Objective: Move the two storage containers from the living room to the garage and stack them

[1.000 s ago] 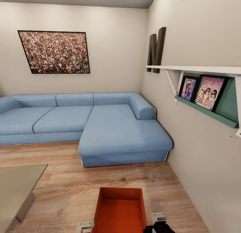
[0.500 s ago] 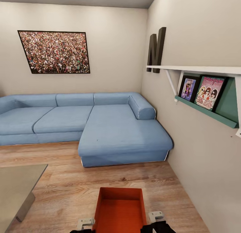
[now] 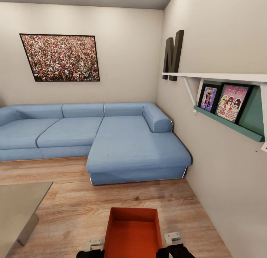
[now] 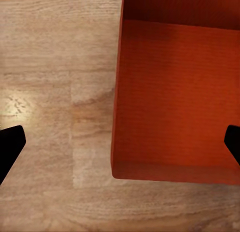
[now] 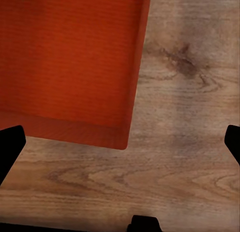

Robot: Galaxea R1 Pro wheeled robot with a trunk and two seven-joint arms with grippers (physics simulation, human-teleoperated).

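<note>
One orange-red storage container (image 3: 132,232) sits on the light wood-plank floor of the living room, at the bottom middle of the head view. It is topless with a ribbed bottom. The second container is out of view. My left gripper (image 4: 120,144) hangs open above the container (image 4: 175,92), with its fingertips far apart on either side of one long wall. My right gripper (image 5: 121,146) is open over a corner of the container (image 5: 70,57) at the opposite long wall. In the head view the ends of both arms flank the bin, the left arm's end (image 3: 93,247) and the right arm's end (image 3: 173,240).
A blue sectional sofa (image 3: 111,139) stands ahead. The corner of a grey low table (image 3: 18,206) is at the left. The right wall (image 3: 230,184) is close and carries a shelf with framed pictures (image 3: 226,102). Bare wood floor (image 3: 74,198) lies between the sofa and the bin.
The right arm's end has edged a little closer to the bin's side, and more of the left arm now shows at the picture's lower edge. The bin has not moved.
</note>
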